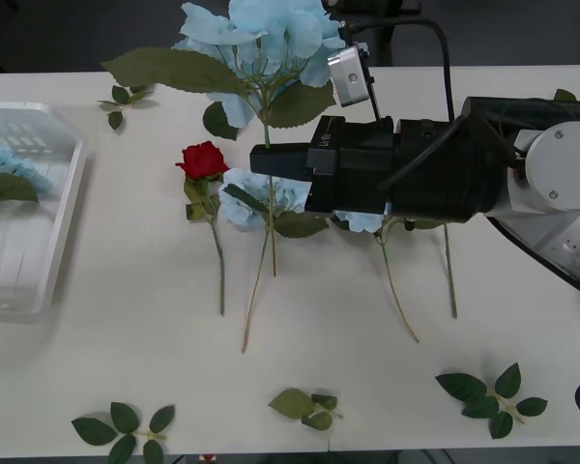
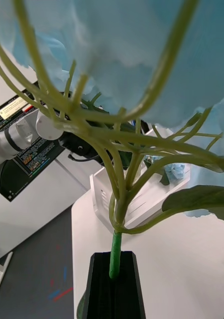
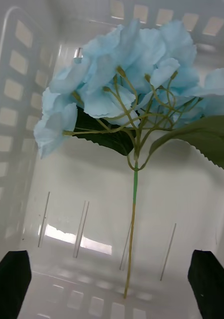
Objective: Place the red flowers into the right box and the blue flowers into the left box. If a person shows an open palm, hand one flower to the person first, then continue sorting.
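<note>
Two black fingers (image 2: 114, 284) of the right gripper (image 1: 261, 159) are clamped on the green stem of a blue hydrangea (image 1: 266, 39), whose head is lifted over the far middle of the tabletop (image 1: 367, 396). Right wrist view: stem runs straight out from between the fingers, branching under the pale blue head, with the left box (image 2: 137, 199) beyond. Left wrist view: left gripper (image 3: 112, 284) fingers wide apart at both corners, over the left box (image 3: 22, 99), where one blue hydrangea (image 3: 127, 94) lies on the slotted base, stem toward the fingers, not touching them. Front view adds what wrist views miss: left box (image 1: 63, 222) at the tabletop's left edge; a red rose (image 1: 203, 159) beside another blue hydrangea (image 1: 261, 198) mid-table, partly under the right arm; more stems right of those. Leaf sprigs (image 1: 126, 430) near the front edge; open tabletop between the box and the rose.
</note>
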`<action>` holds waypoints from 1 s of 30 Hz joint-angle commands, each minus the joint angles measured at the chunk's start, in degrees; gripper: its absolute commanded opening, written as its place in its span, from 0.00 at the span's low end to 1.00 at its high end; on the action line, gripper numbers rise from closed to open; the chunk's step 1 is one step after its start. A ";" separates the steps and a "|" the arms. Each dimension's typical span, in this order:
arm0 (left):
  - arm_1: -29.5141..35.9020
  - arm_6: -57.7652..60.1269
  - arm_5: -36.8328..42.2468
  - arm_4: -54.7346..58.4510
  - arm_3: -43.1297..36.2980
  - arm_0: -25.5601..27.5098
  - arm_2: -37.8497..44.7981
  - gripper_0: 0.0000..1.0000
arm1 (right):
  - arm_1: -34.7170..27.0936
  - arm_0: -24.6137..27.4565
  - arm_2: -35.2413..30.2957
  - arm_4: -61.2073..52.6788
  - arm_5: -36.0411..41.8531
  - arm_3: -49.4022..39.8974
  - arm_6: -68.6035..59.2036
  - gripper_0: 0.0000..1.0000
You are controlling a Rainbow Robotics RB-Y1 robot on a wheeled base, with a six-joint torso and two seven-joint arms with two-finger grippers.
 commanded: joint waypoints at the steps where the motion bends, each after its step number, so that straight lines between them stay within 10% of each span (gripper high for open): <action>1: 0.91 -2.32 5.90 3.92 -7.70 0.45 1.31 1.00 | -0.78 -2.39 -1.45 1.63 -0.44 -1.85 0.88 0.00; 8: -7.97 -9.26 8.36 13.68 -18.69 -2.89 -0.97 1.00 | -0.34 -2.48 -2.07 0.93 -0.35 -0.97 0.61 0.00; 30: -23.97 -61.12 3.00 61.58 -7.18 -14.49 -11.17 1.00 | 0.10 -2.39 -2.15 0.67 -0.62 -0.36 -0.71 0.00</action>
